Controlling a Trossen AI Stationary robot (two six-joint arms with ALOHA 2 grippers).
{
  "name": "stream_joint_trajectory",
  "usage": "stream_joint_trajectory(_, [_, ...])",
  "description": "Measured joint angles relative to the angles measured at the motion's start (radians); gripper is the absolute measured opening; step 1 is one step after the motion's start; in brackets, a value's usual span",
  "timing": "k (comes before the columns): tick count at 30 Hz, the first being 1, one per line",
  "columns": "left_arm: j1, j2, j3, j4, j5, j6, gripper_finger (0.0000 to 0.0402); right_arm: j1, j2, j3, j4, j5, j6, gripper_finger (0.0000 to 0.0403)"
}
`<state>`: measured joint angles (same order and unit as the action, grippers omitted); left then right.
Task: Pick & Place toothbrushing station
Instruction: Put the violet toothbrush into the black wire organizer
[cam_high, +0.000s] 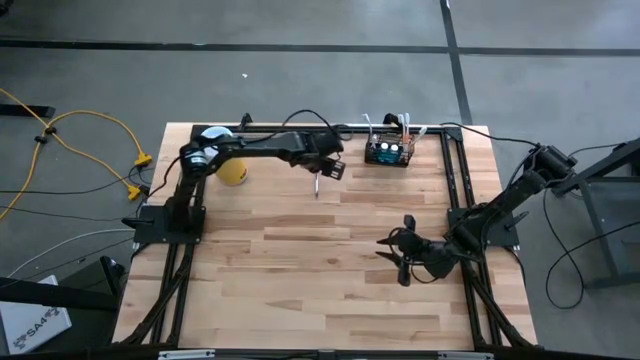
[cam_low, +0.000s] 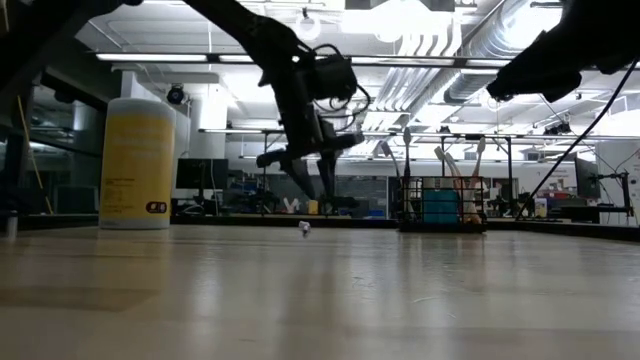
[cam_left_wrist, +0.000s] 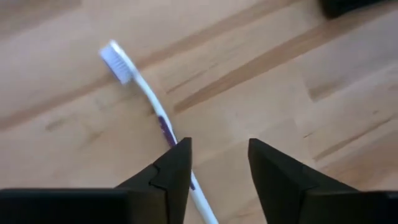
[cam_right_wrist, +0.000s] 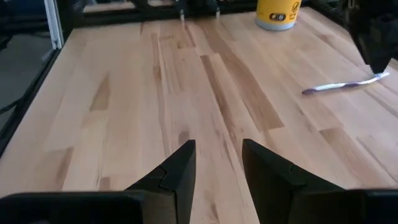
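A toothbrush (cam_left_wrist: 152, 106) lies flat on the pale wood-plank table (cam_high: 300, 290), white and slim with a purple stretch on its handle and white bristles at one end. The left gripper (cam_high: 322, 172) hangs just above it, fingers (cam_left_wrist: 177, 171) parted and holding nothing; one finger covers part of the handle in the wrist view. The station (cam_high: 388, 152), a small black wire-mesh basket with blue inside and brushes standing up from it, sits at the table's far edge, right of that gripper and apart from it. A yellow round canister (cam_high: 232, 172) with a white lid stands upright near the far left corner, partly under the left arm. The right gripper (cam_high: 398, 262) waits near the right side, well apart from the station, fingers parted and empty
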<state>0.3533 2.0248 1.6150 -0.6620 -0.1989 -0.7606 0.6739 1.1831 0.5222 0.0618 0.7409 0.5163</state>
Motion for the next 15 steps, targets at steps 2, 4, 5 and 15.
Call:
stream_joint_trajectory(2, [-0.005,0.017,0.0,-0.006,-0.002,-0.04,0.0167,0.0,0.0,0.0,-0.008,-0.022,-0.001,0.0122])
stream_joint_trajectory(4, [-0.006,0.022,0.0,-0.013,-0.016,-0.077,0.0184,0.0,0.0,0.0,-0.008,-0.04,-0.013,0.0122])
stream_joint_trajectory(5, [-0.006,0.022,0.0,-0.019,-0.022,-0.093,0.019,0.0,0.0,0.0,-0.007,-0.045,-0.02,0.0122])
stream_joint_trajectory(15, [-0.007,0.05,-0.002,-0.064,-0.065,-0.193,0.0205,0.0,0.0,0.0,-0.013,-0.092,-0.08,0.0122])
